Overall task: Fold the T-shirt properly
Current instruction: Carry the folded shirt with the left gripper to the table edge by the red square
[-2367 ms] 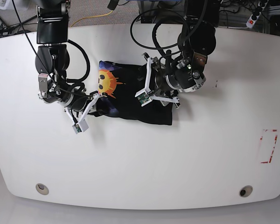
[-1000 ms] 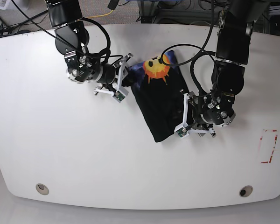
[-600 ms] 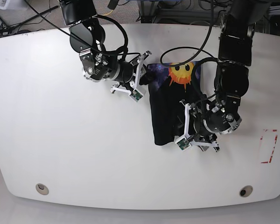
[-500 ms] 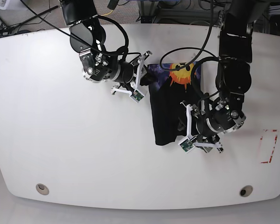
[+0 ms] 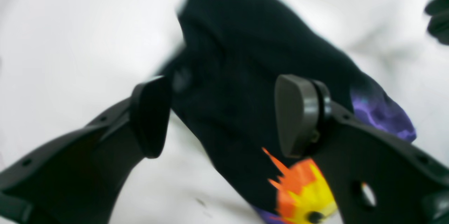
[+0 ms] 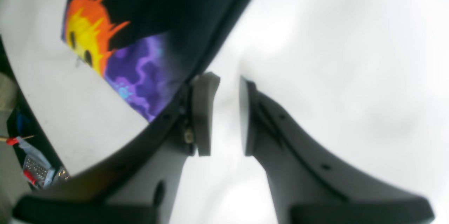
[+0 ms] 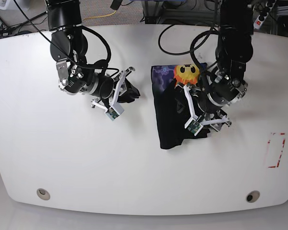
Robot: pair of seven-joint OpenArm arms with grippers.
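The folded black T-shirt (image 7: 169,117) lay on the white counter (image 7: 86,163), near its middle, its sun-face print at the far end. The left pincer (image 5: 221,117) stood wide above the cloth, gripping nothing. The right pincer (image 6: 224,115) hung beside the shirt's edge, its jaws narrow with bare counter between them.

**Three Cameras, One Shared Shirt**

The base view looked straight down from high above, taking in the whole white table (image 7: 144,182). Each wrist camera sat close behind its own jaws, aimed steeply down at the tabletop. All three caught the T-shirt (image 7: 170,120) (image 5: 245,76) (image 6: 168,13) near the table's middle.
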